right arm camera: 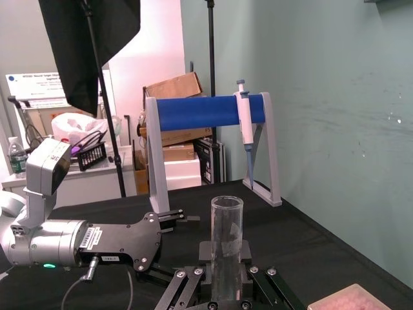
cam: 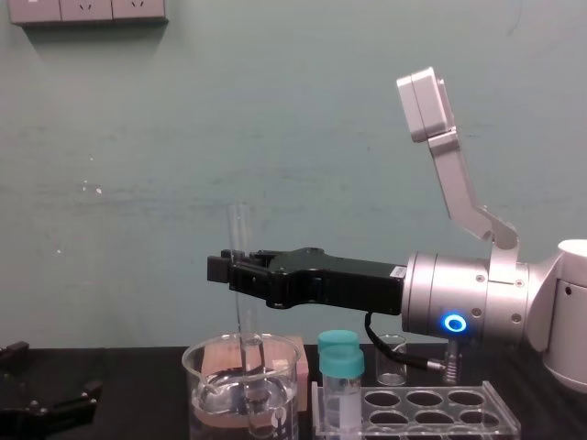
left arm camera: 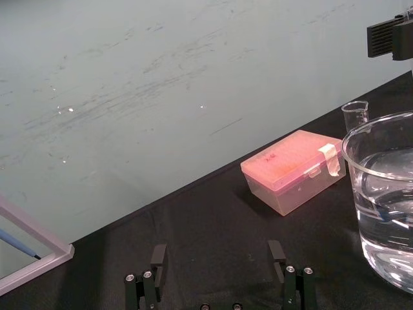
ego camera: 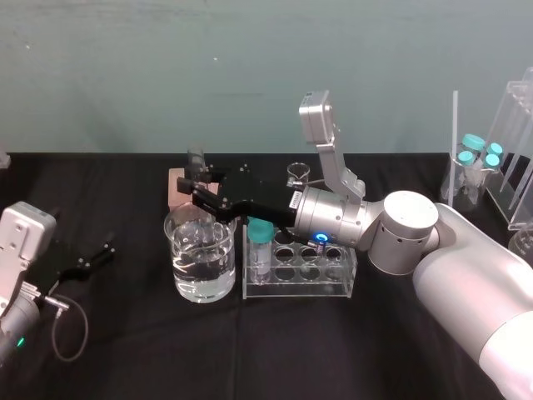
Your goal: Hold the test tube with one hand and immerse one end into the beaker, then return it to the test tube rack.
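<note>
As your right arm reaches across the black surface (ego camera: 125, 350), take the beaker (ego camera: 200, 271), part-filled with clear water (ego camera: 202, 283), as the reference for every entry below.

1. Test tube (cam: 239, 234): upright, directly over the beaker. Its lower end is down past the beaker's rim and at the water; you cannot tell how deep it goes. Its open top stands well above the beaker.
2. Right pincer (cam: 226, 269): above the beaker, coming in from the beaker's right, fingers clamped on the test tube about mid-length. You will find the arm's blue lit ring (cam: 452, 323) to the right of the beaker.
3. Test tube rack (ego camera: 333, 286): on the surface just beside the beaker, on its right. Two teal-capped vials stand, one behind the other, in the end of the rack nearest the beaker.
4. Pink box (left arm camera: 293, 169): close behind the beaker, with a strip of tape at its lid.
5. Small beaker (ego camera: 298, 174): behind and to the right of the beaker, beyond the rack.
6. Left pincer (left arm camera: 217, 248): well to the left of the beaker, low by the surface, fingers spread apart with bare surface between them.
7. Spare vials (ego camera: 480, 158): teal caps, far to the right of the beaker, well apart from it.
</note>
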